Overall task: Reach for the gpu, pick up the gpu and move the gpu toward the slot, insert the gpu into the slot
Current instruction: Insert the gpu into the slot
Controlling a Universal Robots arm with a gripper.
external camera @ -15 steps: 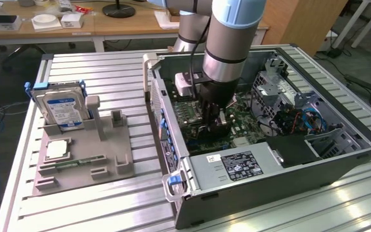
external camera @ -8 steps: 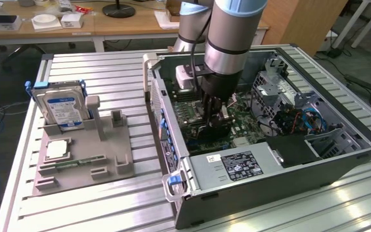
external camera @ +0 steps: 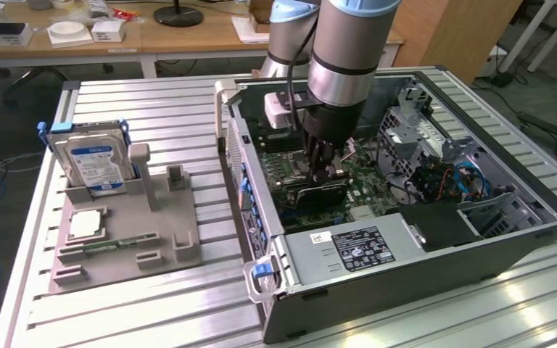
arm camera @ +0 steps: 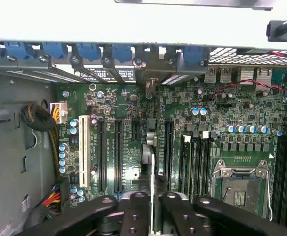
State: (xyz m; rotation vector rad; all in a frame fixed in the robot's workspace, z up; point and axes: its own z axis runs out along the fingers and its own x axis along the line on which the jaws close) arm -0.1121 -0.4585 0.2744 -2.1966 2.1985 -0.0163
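**Card gripped edge-on above the motherboard**

In the wrist view, the fingers are seen drawn together on the gpu, which is held edge-on, so that only a thin pale line of it shows running away between the pads. It is judged that the card is held this way because its lower edge must meet a narrow connector squarely. The gripper is thus clenched on the card rather than released.

Just beyond, the green motherboard is spread beneath the card. The card's edge is lined up with a gap between the long dark connectors; the slot is taken to lie there, largely covered by the card, and its colour cannot be told. Whether the card is already seated or only poised above cannot be told either. To one side, the square silver processor socket stands open and well apart.

In the exterior view, the arm is lowered into the open computer case, with the gripper over the dark card. Farther toward the exterior view's left, on the slatted desk, a grey holder carries the hard drive upright, and the memory stick is stood on its long edge, presumably so each part can be taken cleanly.
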